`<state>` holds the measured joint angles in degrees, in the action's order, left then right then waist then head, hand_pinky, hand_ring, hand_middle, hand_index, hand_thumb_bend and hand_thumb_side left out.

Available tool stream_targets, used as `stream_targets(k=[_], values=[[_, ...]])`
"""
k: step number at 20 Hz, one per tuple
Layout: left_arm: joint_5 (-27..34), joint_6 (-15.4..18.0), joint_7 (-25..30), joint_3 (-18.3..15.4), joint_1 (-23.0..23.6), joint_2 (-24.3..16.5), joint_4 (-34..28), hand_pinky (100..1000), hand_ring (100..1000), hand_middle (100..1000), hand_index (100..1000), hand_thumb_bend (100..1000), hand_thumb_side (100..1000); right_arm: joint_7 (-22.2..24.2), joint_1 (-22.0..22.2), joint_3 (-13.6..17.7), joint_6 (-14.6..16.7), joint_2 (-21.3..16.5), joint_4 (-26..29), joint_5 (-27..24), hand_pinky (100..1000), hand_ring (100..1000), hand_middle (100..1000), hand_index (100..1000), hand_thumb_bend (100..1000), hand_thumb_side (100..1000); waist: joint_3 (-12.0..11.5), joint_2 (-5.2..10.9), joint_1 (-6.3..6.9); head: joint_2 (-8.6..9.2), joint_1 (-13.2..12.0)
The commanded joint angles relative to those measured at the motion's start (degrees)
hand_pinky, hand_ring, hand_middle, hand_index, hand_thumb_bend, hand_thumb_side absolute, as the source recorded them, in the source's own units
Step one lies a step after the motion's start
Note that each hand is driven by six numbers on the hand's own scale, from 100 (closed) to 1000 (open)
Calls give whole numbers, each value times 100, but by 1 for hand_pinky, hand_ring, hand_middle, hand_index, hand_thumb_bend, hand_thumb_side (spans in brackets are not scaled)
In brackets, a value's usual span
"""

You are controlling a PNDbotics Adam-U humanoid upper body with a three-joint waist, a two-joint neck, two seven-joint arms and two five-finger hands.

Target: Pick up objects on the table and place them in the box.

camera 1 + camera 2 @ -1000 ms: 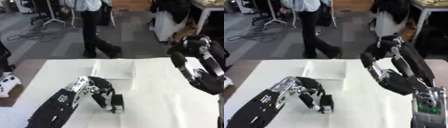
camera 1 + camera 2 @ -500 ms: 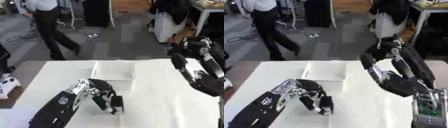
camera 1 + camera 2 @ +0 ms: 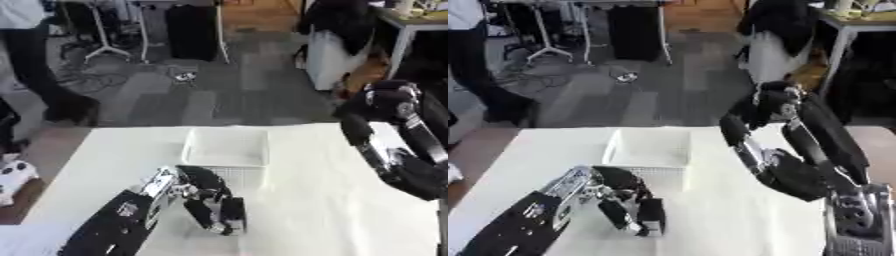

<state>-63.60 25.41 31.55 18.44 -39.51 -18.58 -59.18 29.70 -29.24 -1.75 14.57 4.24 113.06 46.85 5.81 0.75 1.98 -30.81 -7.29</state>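
The right eye view shows more of the raised right arm. The left hand grips a small black thing on the white surface, at 6 o'clock from the white box.

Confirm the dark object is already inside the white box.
No: the left hand holds the dark object on the table, in front of the white box.
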Motion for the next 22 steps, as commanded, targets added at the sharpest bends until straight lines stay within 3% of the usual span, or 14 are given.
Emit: stream_targets(k=[1, 3, 4, 7, 10, 12, 13, 15, 22], values=[[-59, 10, -102, -86, -79, -23, -12, 340, 502, 621, 860, 358, 858, 10, -71, -25, -4, 29, 121, -36, 421, 423, 440, 607, 317, 1000, 3, 39, -10, 94, 43], [-76, 6, -196, -100, -75, -18, 2, 337, 500, 619, 857, 357, 855, 10, -72, -24, -3, 27, 120, -36, 421, 423, 440, 607, 317, 1000, -1, 37, -11, 79, 51], [-82, 2, -250, -103, -72, -16, 9, 278, 449, 556, 797, 331, 797, 10, -72, -23, -3, 26, 119, -37, 421, 423, 440, 607, 317, 1000, -2, 36, -12, 72, 53], [-56, -50, -509, -130, -60, -8, 11, 221, 408, 513, 751, 296, 757, 10, -74, -22, -1, 23, 113, -39, 421, 423, 440, 607, 316, 1000, -10, 37, -14, 45, 54], [-18, -118, -841, -147, -38, -7, 15, 100, 309, 401, 647, 240, 708, 9, -71, -17, -3, 26, 112, -39, 421, 423, 438, 606, 316, 1000, -15, 44, -15, 6, 46], [4, -170, -1087, -153, -27, -6, 31, 100, 259, 340, 598, 191, 719, 9, -70, -16, -4, 23, 112, -38, 421, 423, 438, 605, 315, 1000, -19, 45, -14, -19, 33], [16, -188, -1194, -152, -23, -5, 44, 100, 273, 358, 613, 211, 712, 10, -70, -17, -4, 23, 110, -37, 421, 423, 438, 605, 315, 1000, -20, 46, -14, -30, 28], [24, -202, -1339, -146, -20, 0, 72, 100, 214, 288, 555, 100, 769, 10, -71, -18, -3, 22, 109, -37, 421, 423, 438, 605, 315, 1000, -22, 47, -14, -39, 30], [83, -221, -1662, -133, -20, 8, 119, 100, 176, 237, 486, 100, 756, 10, -72, -17, 0, 15, 103, -36, 421, 423, 438, 605, 314, 1000, -26, 45, -15, -71, 29]])
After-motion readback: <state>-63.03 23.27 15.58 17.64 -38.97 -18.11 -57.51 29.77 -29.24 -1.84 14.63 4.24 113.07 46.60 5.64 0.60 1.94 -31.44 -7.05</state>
